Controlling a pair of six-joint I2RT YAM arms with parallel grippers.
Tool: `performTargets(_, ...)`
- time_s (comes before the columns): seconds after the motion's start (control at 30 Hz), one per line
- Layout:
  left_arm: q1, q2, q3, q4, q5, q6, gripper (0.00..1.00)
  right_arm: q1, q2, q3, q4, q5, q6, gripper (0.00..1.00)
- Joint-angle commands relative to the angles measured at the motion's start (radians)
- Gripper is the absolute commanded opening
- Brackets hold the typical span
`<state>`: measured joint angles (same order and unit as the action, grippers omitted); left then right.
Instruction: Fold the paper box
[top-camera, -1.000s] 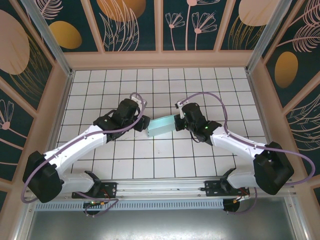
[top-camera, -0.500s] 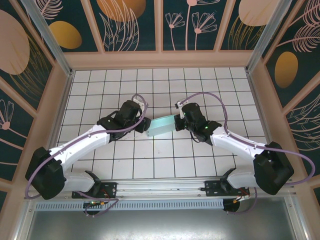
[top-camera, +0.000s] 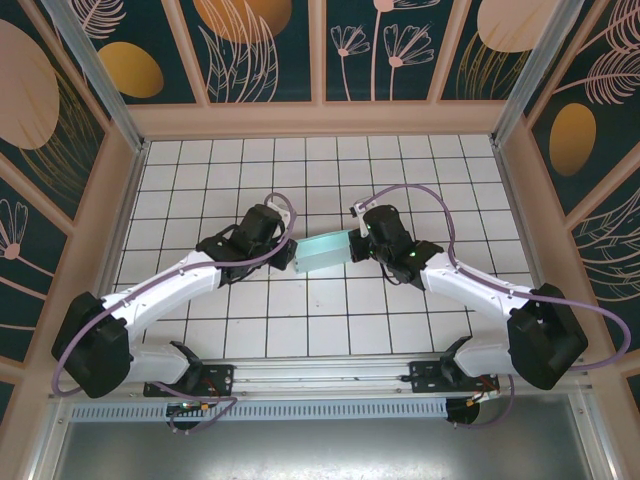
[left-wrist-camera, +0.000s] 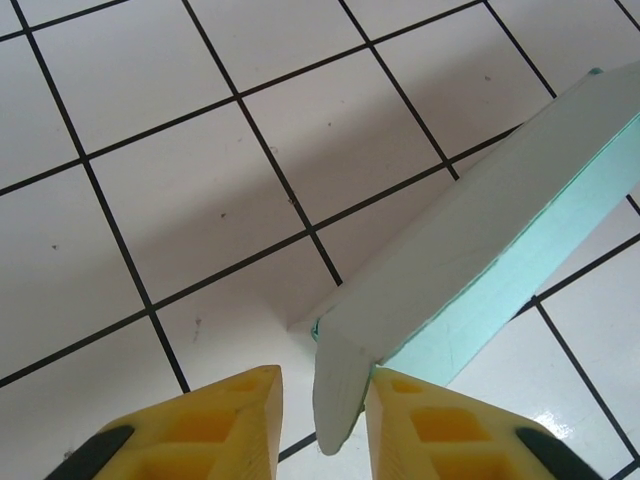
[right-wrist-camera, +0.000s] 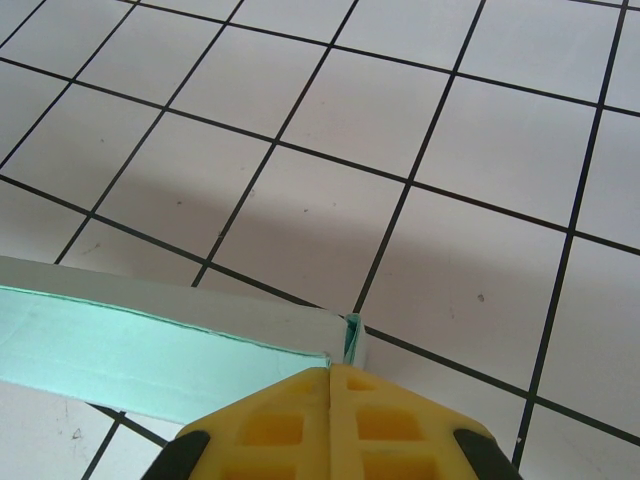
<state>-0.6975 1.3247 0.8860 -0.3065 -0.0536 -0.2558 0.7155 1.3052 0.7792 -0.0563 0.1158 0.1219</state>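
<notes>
The paper box (top-camera: 323, 251) is a pale mint-blue shallow box held above the white tiles at mid-table, between both arms. My right gripper (top-camera: 355, 243) is shut on its right end wall; in the right wrist view the yellow jaws of that gripper (right-wrist-camera: 329, 370) meet on the folded card edge (right-wrist-camera: 352, 338) of the box (right-wrist-camera: 150, 350). My left gripper (top-camera: 288, 250) is at the box's left end. In the left wrist view the left gripper (left-wrist-camera: 322, 372) stands open around a loose end flap (left-wrist-camera: 340, 395) of the box (left-wrist-camera: 470, 240). The flap touches the right finger; the left finger is apart.
The table (top-camera: 200, 190) is white tile with a black grid, enclosed by wooden rails and patterned walls (top-camera: 320, 50). The arm cables loop above both wrists. A metal rail (top-camera: 320, 375) runs along the near edge by the bases.
My left gripper has moved lower at the box's left end and its jaws have narrowed around the end flap. The right gripper and the box have stayed put.
</notes>
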Motion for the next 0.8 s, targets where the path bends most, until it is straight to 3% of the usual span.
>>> performTargets(0.0,-0.002,0.016,0.016,0.014,-0.003,-0.004,0.23,0.009,-0.012,0.020,-0.033,0.022,0.019,0.00)
performTargets(0.43,-0.002,0.026,0.024,0.025,-0.003,-0.052,0.00,0.013,-0.007,0.020,-0.030,0.020,0.018,0.00)
performTargets(0.77,-0.001,0.046,0.056,0.060,0.041,-0.216,0.00,0.018,-0.006,0.018,-0.031,0.021,0.015,0.00)
